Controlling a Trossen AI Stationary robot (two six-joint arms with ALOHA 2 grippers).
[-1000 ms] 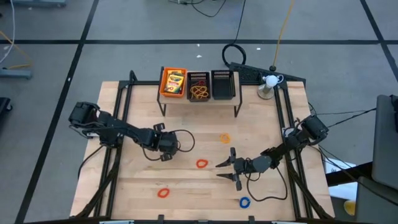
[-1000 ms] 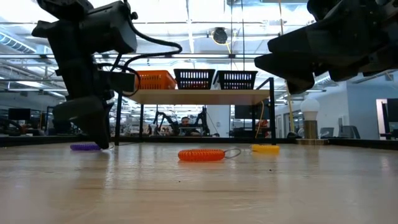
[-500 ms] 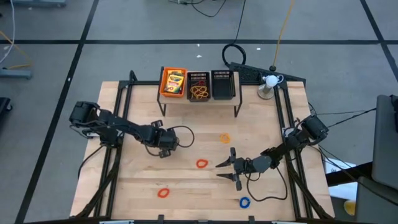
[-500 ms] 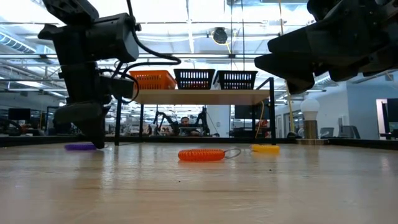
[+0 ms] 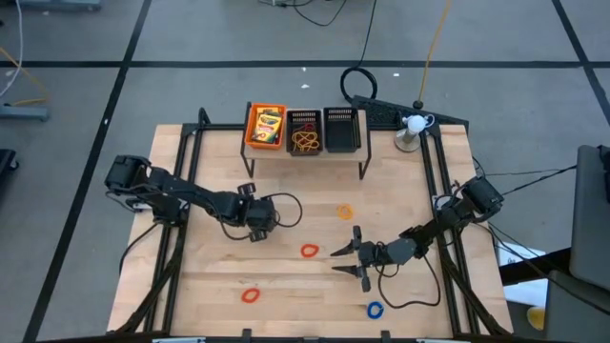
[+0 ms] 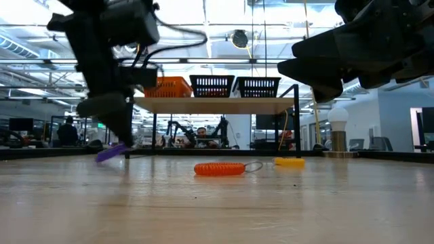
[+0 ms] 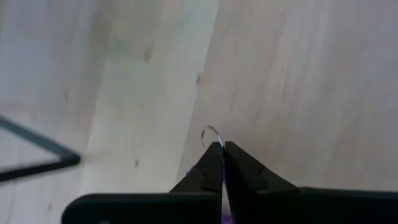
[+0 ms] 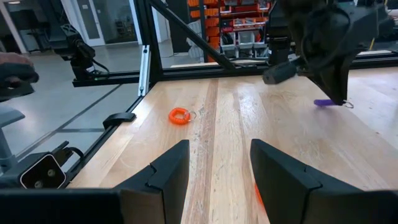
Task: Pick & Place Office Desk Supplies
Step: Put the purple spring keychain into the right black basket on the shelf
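My left gripper [image 5: 255, 223] is at the table's left middle, shut on a small purple band ring [image 6: 110, 153], which also shows in the right wrist view [image 8: 326, 102]. My right gripper [image 5: 347, 259] waits open over the table's right middle, with nothing between its fingers [image 8: 214, 163]. Flat on the wood lie a red ring [image 5: 309, 251], an orange ring [image 5: 344, 211], a second red ring [image 5: 250, 295] and a blue ring [image 5: 374, 309]. Yellow-and-green card boxes [image 5: 267, 125] fill the orange bin. My left gripper pinches the purple ring between its two fingertips [image 7: 214, 163], which come from above and point down. Only a purple sliver [image 7: 224, 185] shows between them, and a small wire loop [image 7: 210, 132] sticks out past the tips. The ring hangs tilted, one end raised [image 6: 121, 147].
A raised shelf [image 5: 305, 152] at the far edge carries the orange bin [image 5: 250, 129], a black mesh bin with tan looped bands [image 5: 304, 139] and another black mesh bin [image 5: 341, 129]. A white lamp [image 5: 412, 127] stands far right. Black frame rails [image 5: 181, 171] run along both sides.
My left gripper has shut on the purple ring and has shifted a little toward the table's right and far edges. The ring, flat on the wood before, is now tilted with one end raised. My right gripper has kept still.
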